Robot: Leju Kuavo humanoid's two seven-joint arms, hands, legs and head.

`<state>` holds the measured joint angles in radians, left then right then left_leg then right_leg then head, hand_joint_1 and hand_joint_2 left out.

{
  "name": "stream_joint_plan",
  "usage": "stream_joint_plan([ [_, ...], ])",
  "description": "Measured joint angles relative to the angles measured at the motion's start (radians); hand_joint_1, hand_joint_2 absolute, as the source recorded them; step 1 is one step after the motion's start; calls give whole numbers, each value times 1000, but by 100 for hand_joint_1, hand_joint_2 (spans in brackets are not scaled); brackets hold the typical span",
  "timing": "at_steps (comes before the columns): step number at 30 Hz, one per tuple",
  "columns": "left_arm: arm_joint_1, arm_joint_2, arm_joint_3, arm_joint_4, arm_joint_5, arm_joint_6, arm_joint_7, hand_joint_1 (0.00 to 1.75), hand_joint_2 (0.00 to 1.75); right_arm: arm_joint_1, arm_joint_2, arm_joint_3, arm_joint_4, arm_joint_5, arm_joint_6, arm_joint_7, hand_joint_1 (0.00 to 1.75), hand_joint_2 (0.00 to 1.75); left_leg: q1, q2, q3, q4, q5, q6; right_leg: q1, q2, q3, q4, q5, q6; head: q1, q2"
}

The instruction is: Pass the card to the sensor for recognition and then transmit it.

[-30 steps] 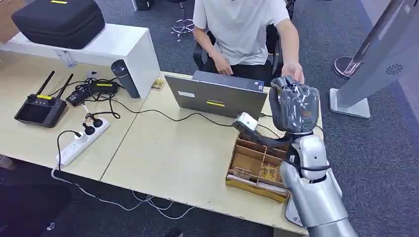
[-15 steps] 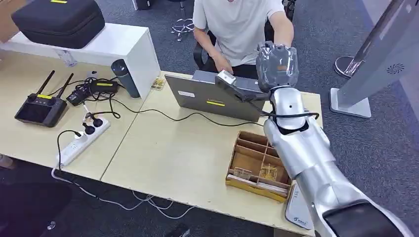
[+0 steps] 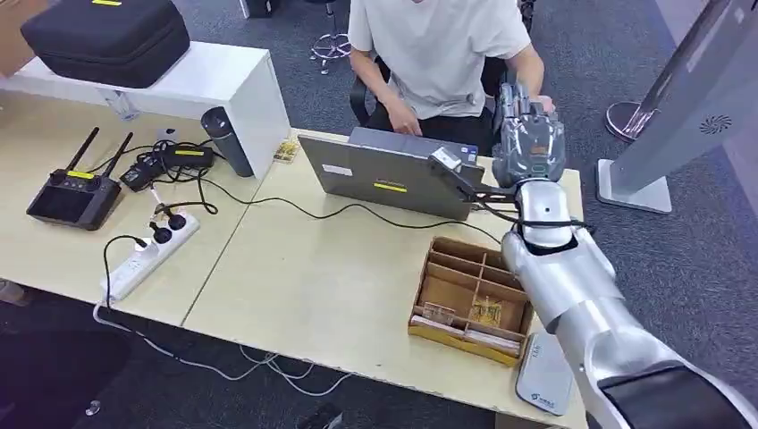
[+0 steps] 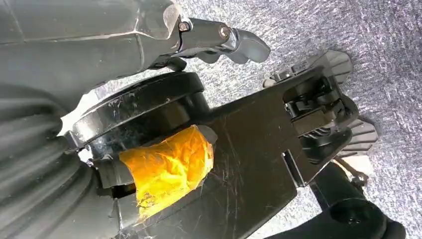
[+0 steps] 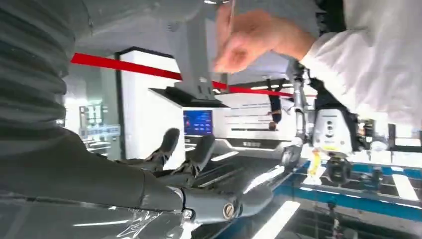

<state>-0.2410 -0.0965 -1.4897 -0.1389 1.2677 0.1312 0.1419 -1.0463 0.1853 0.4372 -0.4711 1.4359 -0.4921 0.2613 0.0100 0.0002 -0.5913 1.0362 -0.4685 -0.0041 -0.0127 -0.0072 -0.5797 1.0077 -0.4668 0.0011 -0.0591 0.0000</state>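
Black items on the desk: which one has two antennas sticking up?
The remote controller at the desk's far left edge; the tall tumbler and the power adapter have none.

— What colours on the desk?
— The table (image 3: 295, 286) is pale yellowish wood; the laptop (image 3: 393, 179) grey with a yellow sticker; the divided box (image 3: 465, 295) brown; the power strip (image 3: 143, 259) white with black plugs.
— And the robot?
— The right hand (image 3: 529, 138) is grey with an orange patch; the arm (image 3: 572, 286) silver; the person's shirt (image 3: 438, 45) is white.
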Motion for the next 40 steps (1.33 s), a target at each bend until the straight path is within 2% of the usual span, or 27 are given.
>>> stream_joint_plan([
  [5,1,2,0,2,18,1,-5,0,175,3,-77,-28,17,10,-5,32,0,175,0,-1,0,1,0,0,0,-1,-1,0,0,0,0,0],
  [8,4,4,0,2,33,1,-9,0,175,8,-159,-54,25,12,-20,37,0,175,0,-3,-1,1,0,0,0,-3,0,-1,0,0,0,0],
  [14,31,16,0,2,67,0,-23,0,175,54,-427,-168,41,-25,-72,13,0,175,0,-12,-5,4,-2,3,0,-12,1,-3,0,1,0,0],
  [16,37,20,0,2,73,-2,-26,0,175,82,-496,-208,42,-37,-86,-13,0,175,-1,-11,-5,4,-2,4,0,-11,1,-3,0,2,0,0],
  [19,45,24,0,2,84,-3,-34,0,175,123,-579,-251,46,-47,-92,15,0,175,-1,-6,-5,4,-5,7,-1,-6,-1,-3,0,2,-1,0],
  [20,46,26,0,2,88,-5,-38,0,175,147,-606,-269,46,-58,-101,5,0,175,0,-6,-5,5,-5,7,0,-7,-1,-3,-1,3,0,0],
  [21,48,27,0,2,92,-6,-41,0,0,173,-636,-289,47,-62,-105,-2,0,175,-1,-9,-6,4,-4,7,0,-10,0,-3,-2,3,0,0],
  [23,55,31,0,2,106,-6,-51,0,0,218,-686,-325,53,-73,-107,0,0,175,0,-12,-6,4,-4,7,0,-12,0,-3,-3,5,-2,0],
  [24,59,33,0,2,112,-6,-53,0,175,251,-707,-350,56,-90,-117,-3,0,175,0,-13,-6,4,-5,7,0,-12,1,-3,-4,6,0,0],
  [26,66,36,0,2,125,-3,-59,0,175,348,-753,-424,69,-149,-147,-24,0,175,1,-17,-6,4,-5,7,2,-17,3,-4,-6,7,0,0],
  [27,70,37,0,2,129,-2,-59,0,175,398,-764,-459,77,-186,-153,-32,0,0,1,-18,-6,4,-6,8,2,-18,3,-4,-6,7,0,0],
  [29,73,40,0,2,133,6,-56,0,175,504,-765,-527,101,-241,-153,-33,0,0,1,-17,-4,3,-9,7,2,-17,4,-4,-8,6,-2,0],
  [31,74,41,0,2,134,15,-47,0,175,635,-753,-586,129,-281,-117,-10,0,0,2,-20,-4,3,-10,7,4,-21,8,-5,-11,7,0,0],
  [34,73,42,0,2,133,23,-36,0,175,794,-692,-661,171,-312,-113,9,0,0,1,-22,-4,2,-11,8,3,-23,8,-4,-13,5,0,0],
  [36,72,42,0,2,133,25,-34,0,175,855,-663,-689,188,-311,-113,14,0,0,0,-17,-2,0,-12,8,1,-19,7,-4,-13,5,-1,0],
  [37,71,42,0,2,133,25,-32,0,175,874,-655,-701,196,-308,-110,18,0,175,0,-15,-1,0,-12,8,1,-17,7,-4,-13,5,-2,0],
  [40,70,43,0,2,133,28,-27,0,175,909,-638,-732,211,-309,-63,19,0,175,1,-10,3,0,-13,6,1,-11,8,-4,-13,5,0,0],
])
